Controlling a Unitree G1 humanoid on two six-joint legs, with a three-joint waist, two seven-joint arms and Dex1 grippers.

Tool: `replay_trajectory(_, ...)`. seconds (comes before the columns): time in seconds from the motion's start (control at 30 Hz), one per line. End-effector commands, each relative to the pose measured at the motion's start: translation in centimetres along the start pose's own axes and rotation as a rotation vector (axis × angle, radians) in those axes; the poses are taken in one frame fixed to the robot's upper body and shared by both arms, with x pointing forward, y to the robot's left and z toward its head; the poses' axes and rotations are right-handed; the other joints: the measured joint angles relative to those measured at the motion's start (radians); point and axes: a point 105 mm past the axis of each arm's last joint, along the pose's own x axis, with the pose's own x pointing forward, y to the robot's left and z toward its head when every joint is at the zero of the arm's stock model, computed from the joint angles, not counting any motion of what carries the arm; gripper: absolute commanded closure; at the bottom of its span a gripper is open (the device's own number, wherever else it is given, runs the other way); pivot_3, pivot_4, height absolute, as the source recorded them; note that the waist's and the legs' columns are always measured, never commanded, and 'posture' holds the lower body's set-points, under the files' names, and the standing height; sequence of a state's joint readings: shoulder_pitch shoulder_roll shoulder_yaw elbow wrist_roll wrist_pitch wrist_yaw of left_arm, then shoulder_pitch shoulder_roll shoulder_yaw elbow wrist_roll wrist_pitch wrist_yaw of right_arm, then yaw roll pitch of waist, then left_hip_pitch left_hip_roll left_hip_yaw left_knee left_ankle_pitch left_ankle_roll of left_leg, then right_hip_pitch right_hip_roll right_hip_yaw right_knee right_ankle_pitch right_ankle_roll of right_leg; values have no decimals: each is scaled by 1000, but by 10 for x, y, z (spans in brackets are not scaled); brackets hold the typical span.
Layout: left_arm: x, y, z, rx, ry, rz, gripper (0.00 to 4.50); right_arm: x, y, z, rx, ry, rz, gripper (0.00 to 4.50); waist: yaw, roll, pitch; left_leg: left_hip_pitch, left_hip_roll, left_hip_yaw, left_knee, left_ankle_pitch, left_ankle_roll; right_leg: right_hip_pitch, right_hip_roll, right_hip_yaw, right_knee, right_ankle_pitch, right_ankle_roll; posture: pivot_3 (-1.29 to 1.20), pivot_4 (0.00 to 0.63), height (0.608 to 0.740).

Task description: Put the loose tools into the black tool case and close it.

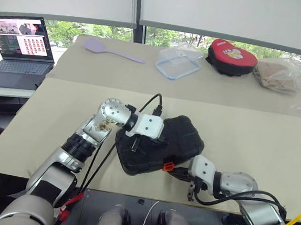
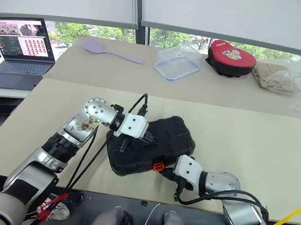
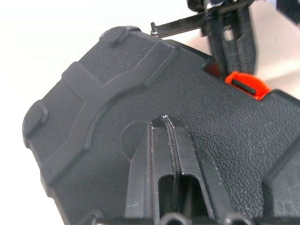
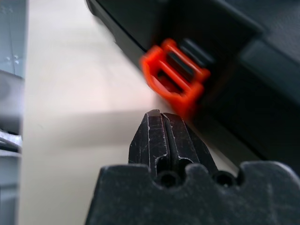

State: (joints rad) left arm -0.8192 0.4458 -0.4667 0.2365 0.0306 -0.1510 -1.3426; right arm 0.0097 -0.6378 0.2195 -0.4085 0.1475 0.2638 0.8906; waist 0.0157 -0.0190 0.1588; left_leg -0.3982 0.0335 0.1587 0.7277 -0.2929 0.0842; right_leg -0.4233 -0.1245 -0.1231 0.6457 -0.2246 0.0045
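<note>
Black moulded plastic, the rounded rectangular tool case [image 1: 158, 145] lies lid-up and closed at lower centre of the head views, on the tan table [image 1: 253, 148], its long axis running from lower left to upper right. No loose tools are seen on the table, so they are judged to be already inside. Left of centre, the left gripper [image 1: 149, 142] rests on the case lid with its two black fingers [image 3: 166, 154] pressed together and holding nothing; in the left wrist view they lie flat against the textured lid, apparently pinning it down. At the case's near long edge, lower centre, sits the small orange plastic latch [image 1: 168, 166]. To its right, the right gripper [image 1: 181, 174] has its fingers likewise clenched and empty, tips just beside the latch; the right wrist view places the latch [image 4: 174, 77] directly ahead of the fingertips [image 4: 159, 129], near but apparently not touching. The coming move turns on this: the latch lies straight along the right gripper's pointing line, and the right arm is the nearer one to press it shut.
</note>
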Motion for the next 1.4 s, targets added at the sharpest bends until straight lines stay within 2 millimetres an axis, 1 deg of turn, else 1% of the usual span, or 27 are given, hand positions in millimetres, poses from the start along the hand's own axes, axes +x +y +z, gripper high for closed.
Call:
replay_trajectory(0.03,23,-39,-27,-27,95,-191,4486,-5,-10,29,-42,-124,-79,4500,-1,0,0,0,0,0,0,0,0,0,0,0,0,0,0,0,150,731)
replay_trajectory(0.13,23,-40,-28,-17,95,-196,4486,-8,-13,36,-49,-154,-106,4500,-3,1,-1,0,0,0,0,0,0,0,0,0,0,0,0,0,150,731)
replay_trajectory(0.23,23,-40,-29,-16,94,-197,4486,-10,-17,35,-90,-131,-136,4500,-3,1,-1,0,0,0,0,0,1,0,0,0,0,0,0,0,150,731)
replay_trajectory(0.33,23,-41,-29,-15,92,-202,4486,-13,-19,35,-95,-128,-163,4500,-3,1,-1,0,0,0,0,-1,1,0,0,0,0,0,0,0,150,731)
replay_trajectory(0.43,23,-42,-30,-9,93,-211,4486,-18,-15,36,-84,-131,-162,4500,-3,2,-2,0,0,0,0,-1,1,0,-1,0,0,0,0,0,150,731)
replay_trajectory(0.63,22,-37,-30,-4,95,-203,4486,-19,1,20,-16,-65,-117,4500,-2,4,-8,0,0,0,0,-1,2,0,-1,0,0,0,0,0,150,731)
replay_trajectory(0.8,21,-36,-31,1,97,-203,4486,-18,3,15,0,-52,-123,4500,-1,3,-16,0,0,0,0,-2,3,0,-1,0,-1,0,1,0,150,731)
replay_trajectory(0.9,22,-35,-30,3,93,-202,4486,-14,4,2,39,-4,-131,4500,0,3,-18,0,0,-1,0,-2,3,0,-1,0,-2,0,1,0,150,731)
replay_trajectory(1.0,24,-35,-27,-5,75,-200,4486,-14,5,-7,55,15,-155,4500,1,3,-19,0,0,-1,0,-2,4,1,-1,0,-2,0,1,0,150,731)
replay_trajectory(1.13,23,-35,-26,-14,66,-198,4486,-19,9,-6,91,0,-171,4500,2,3,-20,0,0,-1,0,-3,4,1,-2,0,-2,-1,1,0,150,731)
replay_trajectory(1.17,23,-34,-26,-12,69,-197,4486,-20,9,-6,90,0,-177,4500,2,3,-20,0,0,-1,0,-3,4,1,-2,0,-3,-1,1,0,150,731)
replay_trajectory(1.23,17,-26,-30,-23,82,-165,4486,-24,1,-11,48,37,-203,4500,2,3,-20,0,0,-1,0,-3,4,1,-2,0,-3,-1,2,0,150,731)
replay_trajectory(1.3,12,-16,-31,-52,82,-125,4486,-28,-10,-13,35,50,-232,4500,1,3,-20,0,0,-1,0,-3,5,1,-3,0,-3,-2,3,0,150,731)
replay_trajectory(1.4,3,-2,-29,-125,52,-70,4486,-36,-31,-12,-9,68,-274,4500,0,3,-20,0,0,-1,0,-4,6,1,-3,0,-3,-2,5,0,150,731)
